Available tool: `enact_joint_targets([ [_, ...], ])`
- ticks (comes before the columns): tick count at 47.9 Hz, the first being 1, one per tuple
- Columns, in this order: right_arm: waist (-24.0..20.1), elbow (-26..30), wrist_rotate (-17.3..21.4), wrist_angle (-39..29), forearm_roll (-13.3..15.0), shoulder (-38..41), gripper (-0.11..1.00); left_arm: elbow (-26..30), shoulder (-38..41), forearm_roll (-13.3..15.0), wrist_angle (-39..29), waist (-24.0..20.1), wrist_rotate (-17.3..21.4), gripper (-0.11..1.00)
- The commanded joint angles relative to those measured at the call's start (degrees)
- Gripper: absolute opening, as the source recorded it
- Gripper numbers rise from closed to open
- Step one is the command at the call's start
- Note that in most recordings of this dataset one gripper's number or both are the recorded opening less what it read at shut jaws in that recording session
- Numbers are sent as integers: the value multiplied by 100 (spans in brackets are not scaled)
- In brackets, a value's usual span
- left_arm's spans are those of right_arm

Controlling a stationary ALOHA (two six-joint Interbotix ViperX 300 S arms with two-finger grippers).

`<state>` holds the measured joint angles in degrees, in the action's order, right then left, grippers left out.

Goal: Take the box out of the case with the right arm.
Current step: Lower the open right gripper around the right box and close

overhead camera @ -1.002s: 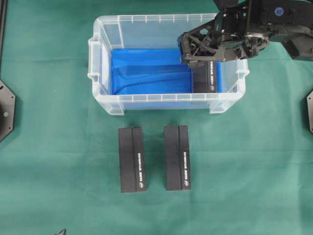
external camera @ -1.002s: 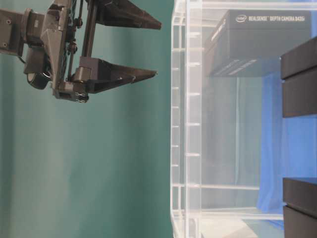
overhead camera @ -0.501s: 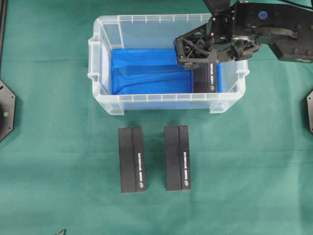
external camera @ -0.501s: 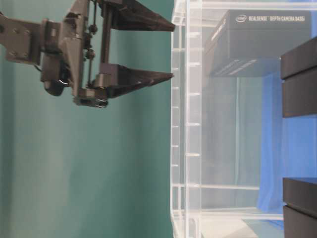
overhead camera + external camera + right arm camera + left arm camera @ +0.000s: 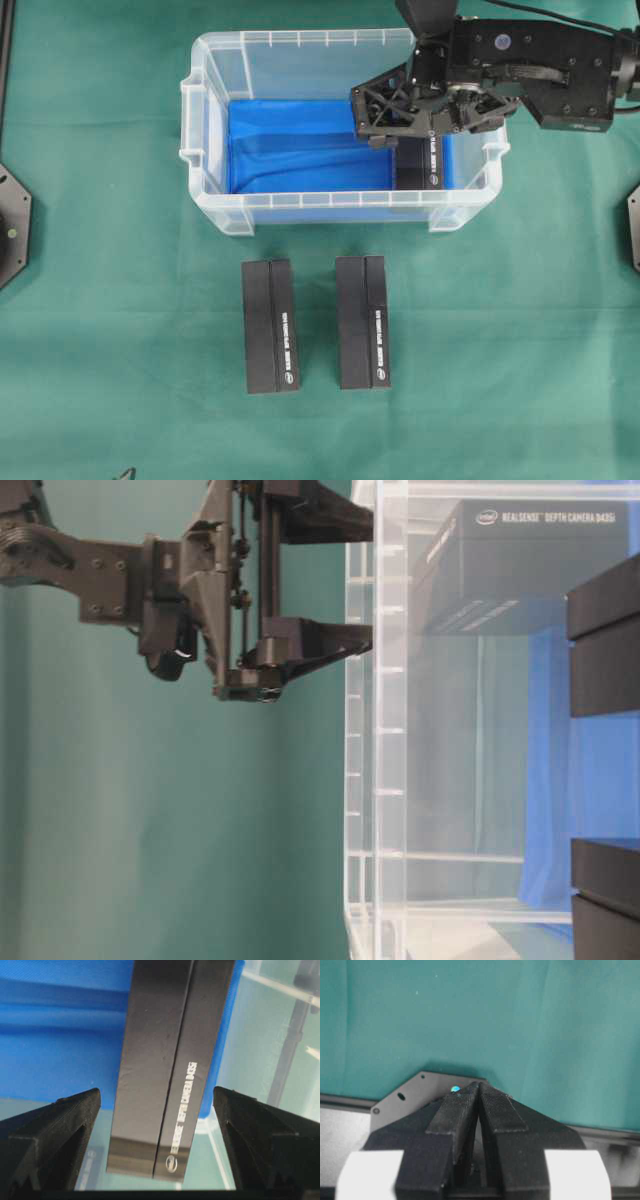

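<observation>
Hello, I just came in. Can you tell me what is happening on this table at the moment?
The right arm reaches over the clear case, which is lined with a blue sheet. Its right gripper is open, with the fingers on either side of the black box inside the case, not touching it yet. Two similar black boxes lie on the green cloth in front of the case. The left gripper is shut and holds nothing.

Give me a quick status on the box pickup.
Right gripper open, straddling the box inside the case, no contact visible. Left gripper shut, parked. Nothing in the way.
</observation>
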<state>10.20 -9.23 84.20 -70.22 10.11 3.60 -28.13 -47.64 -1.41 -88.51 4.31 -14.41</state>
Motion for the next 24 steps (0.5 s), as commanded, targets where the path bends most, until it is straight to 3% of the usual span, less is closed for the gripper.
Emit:
enact_joint_targets([
  [1,44,-70,26,185,-18,-88,89,44,26,-18,18,-18,-9,0],
  [14,88,-580,70,791,-211,35,89,44,35,-18,18,-26,-9,0],
  [24,97,-606,70,1002,-246,149,89,44,35,-18,18,-26,-9,0],
])
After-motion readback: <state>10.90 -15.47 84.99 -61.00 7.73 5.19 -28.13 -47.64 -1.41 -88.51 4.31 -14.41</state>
